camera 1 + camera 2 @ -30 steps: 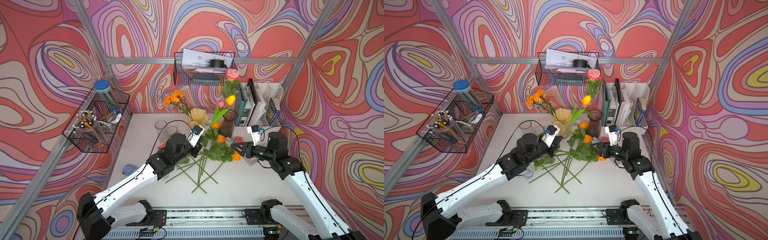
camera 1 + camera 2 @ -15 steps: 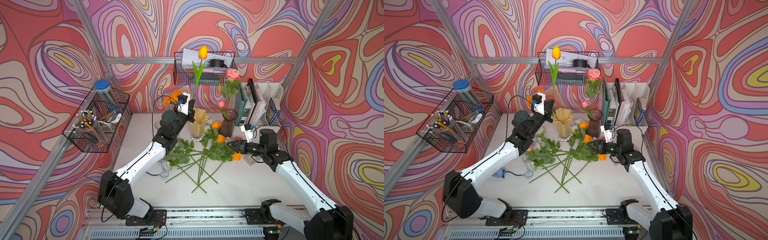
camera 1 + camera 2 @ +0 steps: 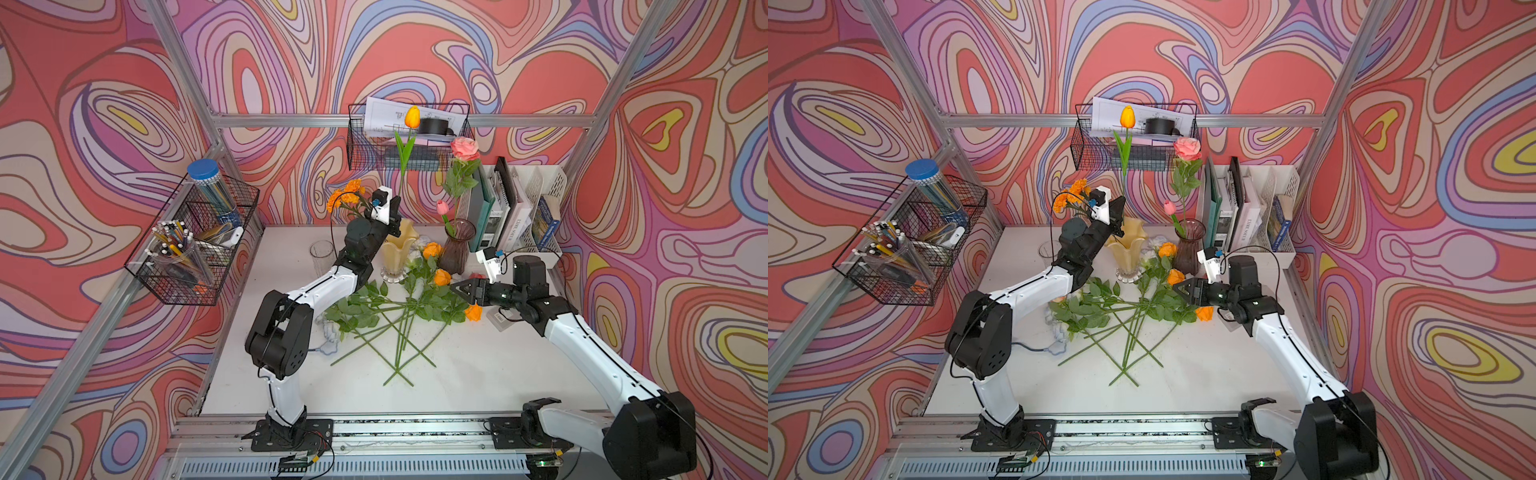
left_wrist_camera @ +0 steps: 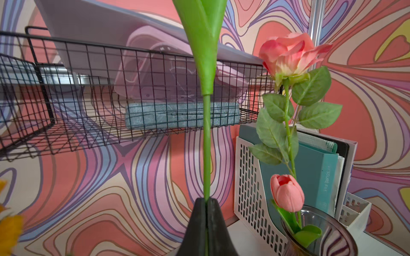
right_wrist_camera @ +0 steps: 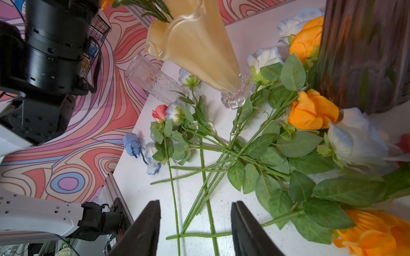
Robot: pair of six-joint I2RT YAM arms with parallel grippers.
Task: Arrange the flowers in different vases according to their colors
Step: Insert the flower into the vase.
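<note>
Orange-sorting step: the left gripper (image 3: 394, 212), fingers pinching the stem, holds the orange tulip (image 3: 412, 116) upright above the yellow-amber vase (image 3: 395, 257), far centre; the stem tip is possibly inside already. Next, lower it straight and release. The right gripper (image 5: 195, 205) hangs spread and empty, right of the loose flowers (image 3: 399, 307).

The left claw (image 3: 394, 208), earlier low over the flower pile (image 3: 399, 309), now holds the orange tulip (image 3: 412, 116) upright above the yellow vase (image 3: 394, 255) near the surface's (image 3: 478, 374) back edge; the right claw (image 3: 458, 286) is slightly nearer the pile.

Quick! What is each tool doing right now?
Left tool: shut on the stem of the orange tulip.
Right tool: open, holding nothing.
</note>
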